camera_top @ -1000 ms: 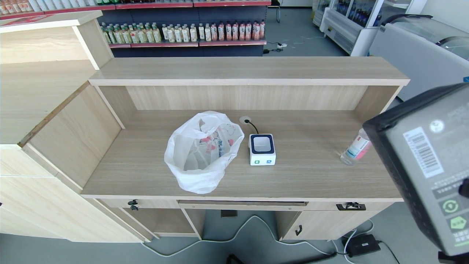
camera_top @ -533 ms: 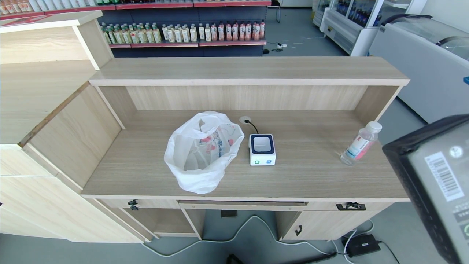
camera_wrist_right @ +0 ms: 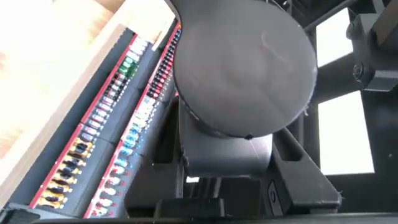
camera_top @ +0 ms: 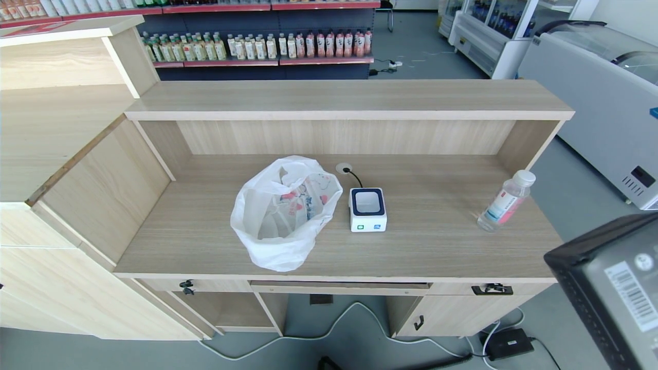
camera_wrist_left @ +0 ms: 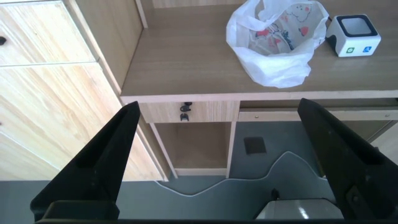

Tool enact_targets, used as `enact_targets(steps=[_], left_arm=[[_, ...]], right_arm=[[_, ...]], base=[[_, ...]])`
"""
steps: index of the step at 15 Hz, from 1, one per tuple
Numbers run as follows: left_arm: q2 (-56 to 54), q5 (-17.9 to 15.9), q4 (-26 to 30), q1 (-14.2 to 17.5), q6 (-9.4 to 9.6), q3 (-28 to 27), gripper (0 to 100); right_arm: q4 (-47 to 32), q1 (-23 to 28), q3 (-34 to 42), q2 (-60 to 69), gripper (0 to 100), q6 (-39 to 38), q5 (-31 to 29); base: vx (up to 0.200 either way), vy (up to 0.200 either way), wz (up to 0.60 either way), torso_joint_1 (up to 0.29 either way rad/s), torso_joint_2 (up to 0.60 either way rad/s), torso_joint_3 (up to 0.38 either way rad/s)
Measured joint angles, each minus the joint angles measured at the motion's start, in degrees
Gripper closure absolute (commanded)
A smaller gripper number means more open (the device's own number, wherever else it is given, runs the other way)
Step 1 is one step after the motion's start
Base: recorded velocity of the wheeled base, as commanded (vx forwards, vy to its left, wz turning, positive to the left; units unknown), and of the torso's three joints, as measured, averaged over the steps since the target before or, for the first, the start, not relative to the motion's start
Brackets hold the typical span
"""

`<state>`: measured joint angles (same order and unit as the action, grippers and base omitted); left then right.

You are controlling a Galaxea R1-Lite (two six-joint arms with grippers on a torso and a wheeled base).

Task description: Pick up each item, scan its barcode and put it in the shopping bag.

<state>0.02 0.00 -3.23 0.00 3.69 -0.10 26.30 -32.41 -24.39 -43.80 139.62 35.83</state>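
Observation:
A clear water bottle (camera_top: 506, 201) with a white cap and a white label stands near the counter's right end. The white shopping bag (camera_top: 285, 210) sits open at the middle of the counter, with printed packaging showing inside. Just to its right is the small white barcode scanner (camera_top: 367, 209), its window facing up. My left gripper (camera_wrist_left: 219, 107) hangs open and empty in front of the counter, higher than its top, facing the bag (camera_wrist_left: 277, 40) and the scanner (camera_wrist_left: 353, 35). My right gripper holds a dark item with a barcode label, off the counter's right front corner.
The wooden counter (camera_top: 437, 246) has a raised back shelf and side walls, with drawers under its front edge. Cables and a power brick (camera_top: 506, 343) lie on the floor below. Drink shelves and freezers stand behind.
The dark item in my right gripper has moved down and to the right, uncovering the top of the bottle. Bag, scanner and bottle have not moved.

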Motion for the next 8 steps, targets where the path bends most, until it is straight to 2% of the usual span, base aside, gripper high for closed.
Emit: enact_targets(steps=[5,8], left_arm=[[0.00,0.00,0.00,0.00,-0.02,0.00,0],[0.00,0.00,0.01,0.00,0.00,0.00,0]], right_arm=[[0.13,-1.38,1.07,-1.93,100,-9.85,0.00],[0.48,-3.11,0.44,-3.27,100,-11.85,0.44]], base=[[0.000,0.000,0.00,0.000,0.00,0.000],[0.000,0.000,0.00,0.000,0.00,0.000]])
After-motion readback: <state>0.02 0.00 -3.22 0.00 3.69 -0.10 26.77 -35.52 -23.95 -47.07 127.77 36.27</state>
